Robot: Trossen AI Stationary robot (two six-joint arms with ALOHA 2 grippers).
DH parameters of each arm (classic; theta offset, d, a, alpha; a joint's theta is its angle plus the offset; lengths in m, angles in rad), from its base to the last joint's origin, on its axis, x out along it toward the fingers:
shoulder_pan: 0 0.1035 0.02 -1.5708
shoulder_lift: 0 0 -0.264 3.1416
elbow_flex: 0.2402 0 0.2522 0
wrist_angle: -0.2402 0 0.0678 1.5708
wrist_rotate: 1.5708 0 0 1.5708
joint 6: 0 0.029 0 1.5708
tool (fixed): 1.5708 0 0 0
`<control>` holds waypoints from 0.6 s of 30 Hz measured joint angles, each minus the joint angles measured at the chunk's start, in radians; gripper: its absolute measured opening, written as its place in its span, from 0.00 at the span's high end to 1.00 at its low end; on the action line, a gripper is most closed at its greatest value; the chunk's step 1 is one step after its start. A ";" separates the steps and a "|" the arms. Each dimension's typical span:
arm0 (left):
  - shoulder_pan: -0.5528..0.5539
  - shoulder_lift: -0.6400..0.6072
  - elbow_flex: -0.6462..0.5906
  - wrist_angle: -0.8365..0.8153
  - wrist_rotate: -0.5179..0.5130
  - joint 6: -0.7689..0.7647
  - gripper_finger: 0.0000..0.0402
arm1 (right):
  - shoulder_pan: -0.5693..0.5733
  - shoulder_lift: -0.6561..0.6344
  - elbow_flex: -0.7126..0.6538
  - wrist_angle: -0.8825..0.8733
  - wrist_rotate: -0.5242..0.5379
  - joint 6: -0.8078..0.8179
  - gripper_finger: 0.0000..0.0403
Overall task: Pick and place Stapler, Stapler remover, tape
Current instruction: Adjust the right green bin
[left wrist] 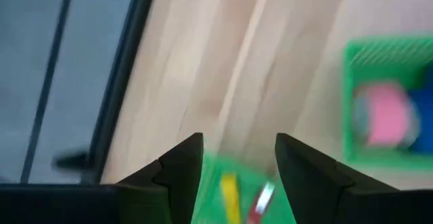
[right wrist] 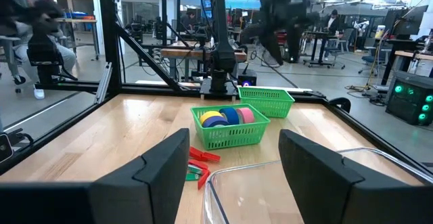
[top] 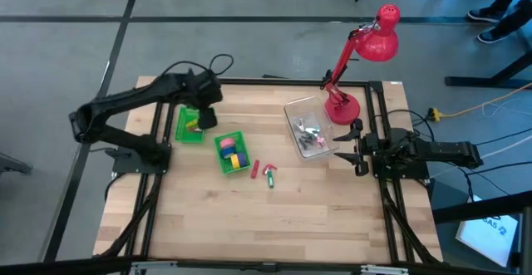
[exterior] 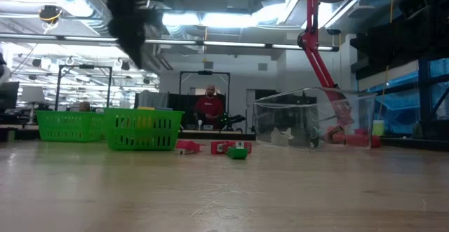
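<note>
The bench (top: 249, 225) carries two green bins: one bin (top: 189, 125) beneath the left arm and a second bin (top: 231, 153) holding four tape rolls, one yellow (top: 229, 151), one pink (top: 227, 142) and two blue (top: 239, 160). One clear plastic container (top: 309, 128) and one red desk lamp (top: 362, 63) stand toward the right side. Three small loose items lie beside the second bin: one red piece (top: 255, 170), one further red piece (top: 268, 169) and one green piece (top: 271, 180).
</note>
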 joint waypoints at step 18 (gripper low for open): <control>-0.542 0.072 0.000 0.255 0.153 -0.105 0.57 | 0.000 0.000 0.000 0.000 0.000 0.000 0.42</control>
